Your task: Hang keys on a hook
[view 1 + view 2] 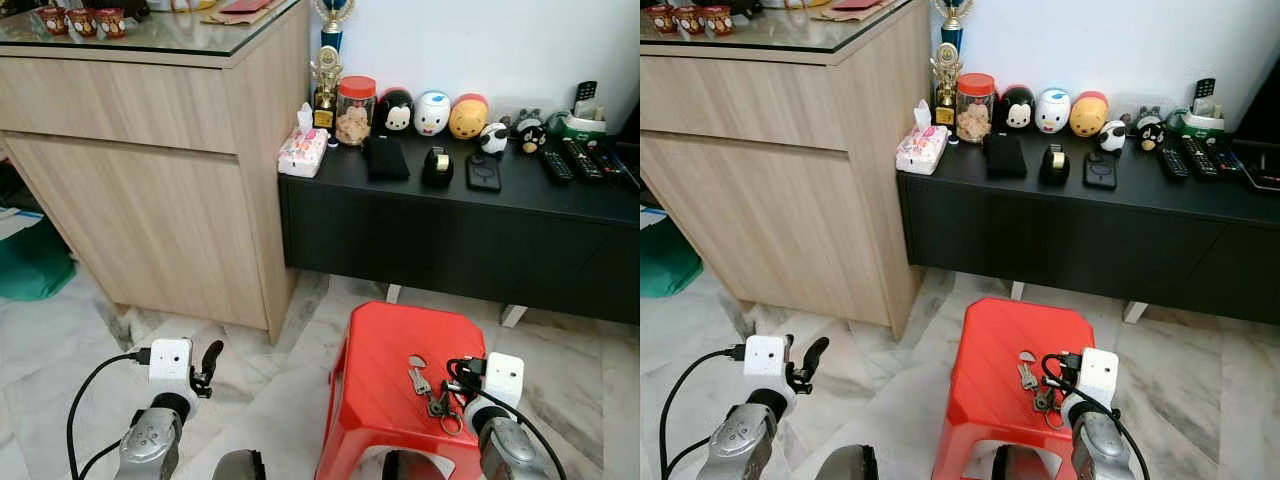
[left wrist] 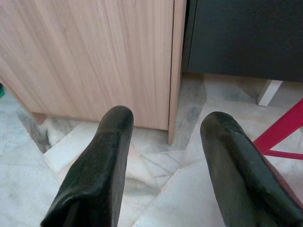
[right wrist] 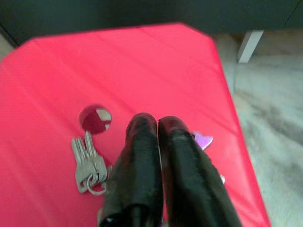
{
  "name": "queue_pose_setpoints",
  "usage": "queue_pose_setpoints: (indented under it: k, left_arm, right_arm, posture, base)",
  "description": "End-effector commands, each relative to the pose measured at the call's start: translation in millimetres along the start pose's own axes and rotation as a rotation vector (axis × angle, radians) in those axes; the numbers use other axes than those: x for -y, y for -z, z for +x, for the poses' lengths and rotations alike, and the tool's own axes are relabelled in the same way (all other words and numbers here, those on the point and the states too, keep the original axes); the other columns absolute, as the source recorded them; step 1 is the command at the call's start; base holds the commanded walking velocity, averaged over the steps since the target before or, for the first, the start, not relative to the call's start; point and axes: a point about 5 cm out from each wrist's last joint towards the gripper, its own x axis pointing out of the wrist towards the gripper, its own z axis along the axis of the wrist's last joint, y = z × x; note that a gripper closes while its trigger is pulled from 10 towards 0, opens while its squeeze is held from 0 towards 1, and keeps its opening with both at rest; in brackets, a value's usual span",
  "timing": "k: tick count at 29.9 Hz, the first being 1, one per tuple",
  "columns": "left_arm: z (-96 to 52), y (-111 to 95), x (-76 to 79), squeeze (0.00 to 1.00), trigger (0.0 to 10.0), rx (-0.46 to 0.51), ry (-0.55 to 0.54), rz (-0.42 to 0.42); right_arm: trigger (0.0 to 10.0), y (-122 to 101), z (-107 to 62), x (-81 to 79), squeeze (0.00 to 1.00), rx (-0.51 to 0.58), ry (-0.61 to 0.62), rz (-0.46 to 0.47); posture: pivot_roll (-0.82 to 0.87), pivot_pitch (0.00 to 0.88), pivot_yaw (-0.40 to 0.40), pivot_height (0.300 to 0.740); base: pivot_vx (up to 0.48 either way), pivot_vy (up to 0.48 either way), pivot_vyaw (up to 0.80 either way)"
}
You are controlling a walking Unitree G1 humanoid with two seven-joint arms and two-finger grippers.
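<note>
Currently poised, fingers pressed together, right hand (image 3: 158, 124) over red plastic stool (image 1: 385, 350), just beside bunch of silver keys (image 3: 88, 163) lying toward left hand (image 2: 165, 127), spread, well apart.

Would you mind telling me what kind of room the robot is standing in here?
Probably a home living room: a low black media cabinet holding remote controls and cartoon figurines, a wooden sideboard, and marble floor.

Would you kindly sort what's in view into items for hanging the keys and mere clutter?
Job: keys on the red stool; right gripper, fingers together beside them.
Clutter: tissue pack, cookie jar, trophy, remotes, toy figures.
</note>
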Motion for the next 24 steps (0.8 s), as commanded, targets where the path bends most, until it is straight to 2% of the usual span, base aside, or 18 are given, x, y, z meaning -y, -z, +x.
queue_pose_setpoints:
  k: [1,5,11,21,24]
  left_arm:
    - [-0.9,1.4,-0.6,0.00,10.0,0.001,-0.004,0.006]
    - [-5.1,5.9,-1.9,0.00,10.0,-0.004,-0.005,0.007]
    - [-7.6,8.4,-0.7,0.00,10.0,-0.004,-0.002,0.008]
    - [-11.0,12.0,6.4,0.00,10.0,-0.001,-0.006,-0.010]
    - [-17.3,17.5,9.9,0.00,10.0,-0.008,-0.007,-0.019]
  right_arm:
    - [10.0,-0.7,1.7,3.1,1.00,-0.025,0.021,0.025]
    - [10.0,5.4,3.7,0.8,1.00,-0.117,0.021,-0.006]
    - [10.0,7.6,5.3,-7.2,1.00,-0.160,-0.042,-0.037]
    - [10.0,-12.1,14.2,-10.9,1.00,-0.144,-0.049,-0.057]
    - [10.0,-14.1,14.9,-8.8,1.00,-0.150,-0.045,-0.065]
  posture:
    - [0.03,0.000,-0.047,0.611]
    - [0.03,0.000,-0.046,0.611]
    - [0.03,0.000,-0.052,0.611]
    - [0.02,0.000,-0.081,0.611]
    - [0.00,0.000,-0.092,0.611]
  base:
    - [0.000,0.000,0.00]
    - [0.000,0.000,0.00]
    - [0.000,0.000,0.00]
    - [0.000,0.000,0.00]
    - [0.000,0.000,0.00]
